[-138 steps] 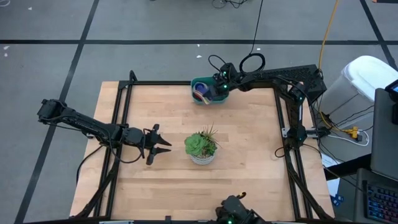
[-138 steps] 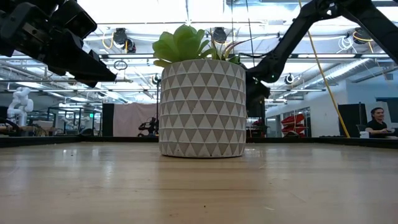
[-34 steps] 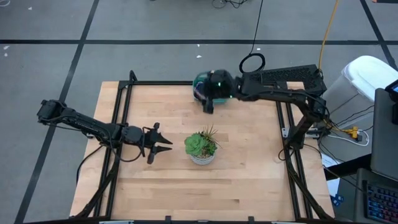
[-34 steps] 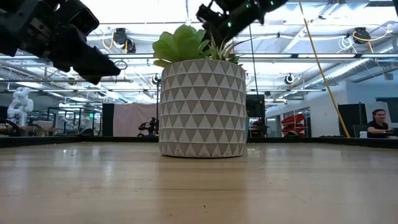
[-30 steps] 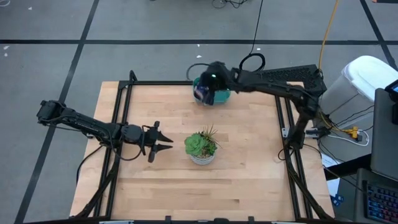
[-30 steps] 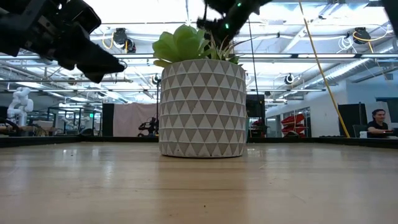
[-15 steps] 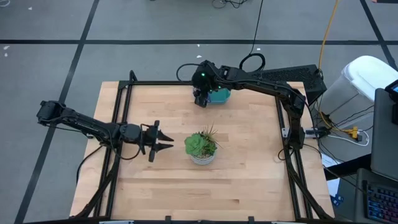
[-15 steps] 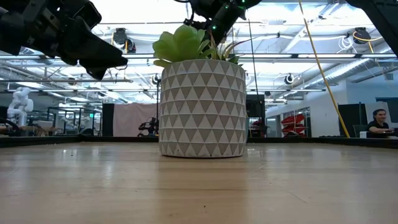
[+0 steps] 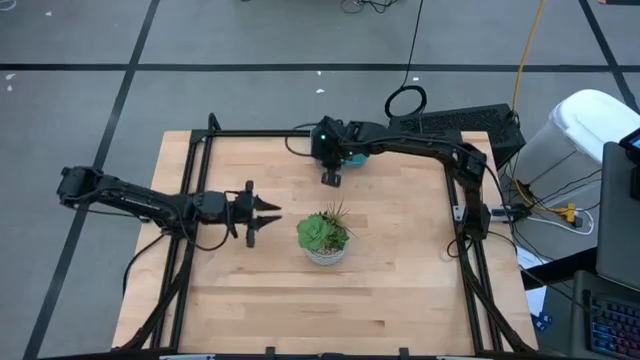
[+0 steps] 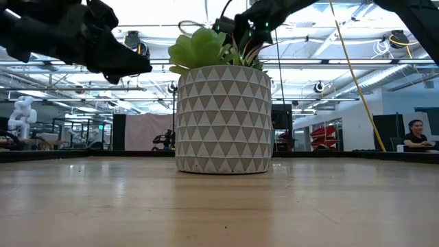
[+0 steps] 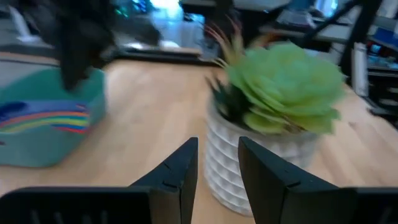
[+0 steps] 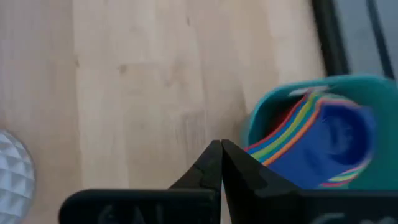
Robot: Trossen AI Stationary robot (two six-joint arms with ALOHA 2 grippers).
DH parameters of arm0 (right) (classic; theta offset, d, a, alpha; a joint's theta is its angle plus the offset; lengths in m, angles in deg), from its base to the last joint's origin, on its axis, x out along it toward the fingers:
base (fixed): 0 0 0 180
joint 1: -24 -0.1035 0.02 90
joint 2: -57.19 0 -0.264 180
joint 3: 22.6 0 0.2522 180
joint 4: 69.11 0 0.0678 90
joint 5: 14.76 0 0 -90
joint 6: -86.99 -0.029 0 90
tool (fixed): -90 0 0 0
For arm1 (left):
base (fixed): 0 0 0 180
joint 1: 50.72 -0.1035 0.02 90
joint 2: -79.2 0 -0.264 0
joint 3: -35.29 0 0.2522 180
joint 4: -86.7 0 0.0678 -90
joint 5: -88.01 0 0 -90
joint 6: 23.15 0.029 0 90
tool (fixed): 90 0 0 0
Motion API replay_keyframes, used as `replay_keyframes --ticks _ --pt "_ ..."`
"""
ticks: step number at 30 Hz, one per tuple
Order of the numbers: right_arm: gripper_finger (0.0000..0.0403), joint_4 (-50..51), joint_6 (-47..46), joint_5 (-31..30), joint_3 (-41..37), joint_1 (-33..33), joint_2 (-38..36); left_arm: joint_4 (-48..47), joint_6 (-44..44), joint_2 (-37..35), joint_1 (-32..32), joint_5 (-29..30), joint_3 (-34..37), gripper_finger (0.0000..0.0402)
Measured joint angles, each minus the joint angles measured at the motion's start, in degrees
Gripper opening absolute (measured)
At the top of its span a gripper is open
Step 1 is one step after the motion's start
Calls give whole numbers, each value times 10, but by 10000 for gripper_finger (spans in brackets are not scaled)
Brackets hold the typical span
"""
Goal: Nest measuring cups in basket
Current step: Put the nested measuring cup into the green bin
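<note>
Your measuring cups [image 12: 323,140] look fully nested in the teal basket [image 12: 273,109]; little seems left. Right gripper [image 12: 221,163] is pinched together, empty; left gripper [image 11: 217,165] slightly apart.

A pale wooden table [image 9: 390,270] with a black frame along its edges carries two things. A teal basket [image 9: 354,157] sits near the far edge, with nested measuring cups [image 12: 323,140] inside it. A green plant in a white patterned pot [image 9: 322,238] stands near the middle, well apart from the basket.
</note>
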Motion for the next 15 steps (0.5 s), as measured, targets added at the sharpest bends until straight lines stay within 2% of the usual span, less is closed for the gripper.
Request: replay_keyframes --ticks 7,15 --pt "0 -4 44 14 -15 0 24 32 37 0 -43 26 0 118" --pt "0 -9 66 14 -17 0 53 62 31 0 -68 33 0 118"
